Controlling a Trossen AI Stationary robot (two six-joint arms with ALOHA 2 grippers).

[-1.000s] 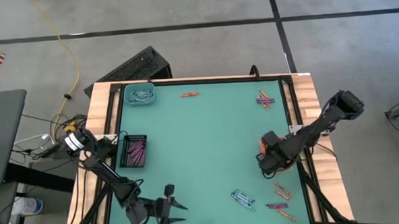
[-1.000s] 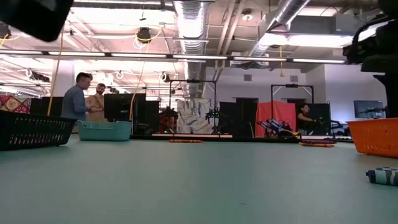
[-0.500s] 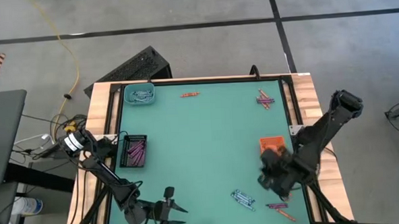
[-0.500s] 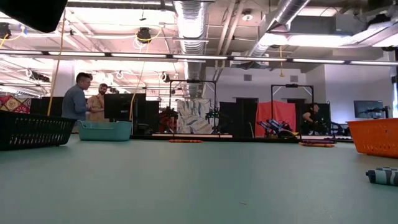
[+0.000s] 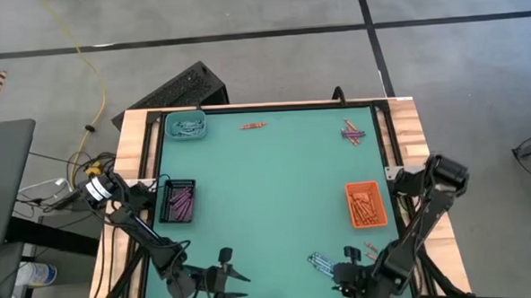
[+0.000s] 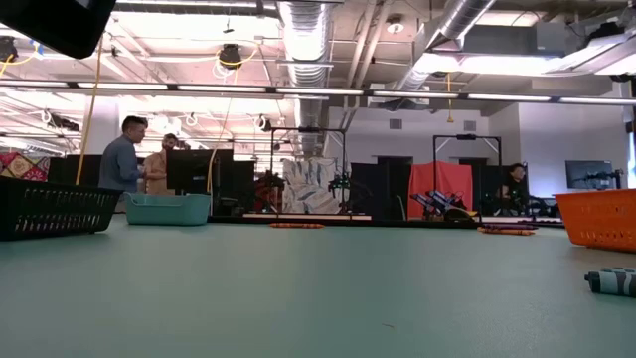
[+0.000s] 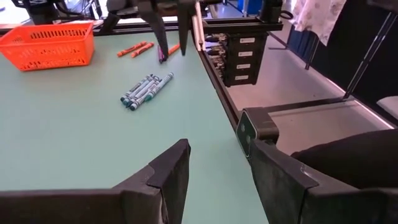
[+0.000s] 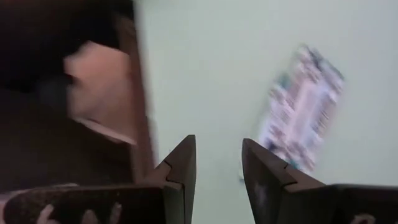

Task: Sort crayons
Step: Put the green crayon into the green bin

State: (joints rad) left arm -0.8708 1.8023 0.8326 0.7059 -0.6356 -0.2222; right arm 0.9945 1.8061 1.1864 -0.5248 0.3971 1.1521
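From above, a green-topped counter [image 5: 267, 194] carries three small plastic trays: a teal one [image 5: 185, 126] at the far left corner, a black one [image 5: 179, 201] on the left side holding purple crayons, and an orange one [image 5: 366, 205] on the right side holding orange-red crayons. Loose crayons lie in groups: orange-red [image 5: 252, 125] along the far edge, mixed purple and orange [image 5: 353, 133] at the far right corner, pale blue-grey [image 5: 322, 263] near the front edge. The left tool [image 5: 236, 287] waits at the front edge, empty. The right tool [image 5: 350, 276] hangs just beside the blue-grey crayons.

At counter height, the orange tray [image 6: 596, 219] stands right, with people far behind.

The left wrist view shows its fingers [image 7: 169, 175] spread, holding nothing.

The right wrist view shows fingers [image 8: 180, 163] partly apart, empty, near the blurred blue-grey crayons [image 8: 300, 107].
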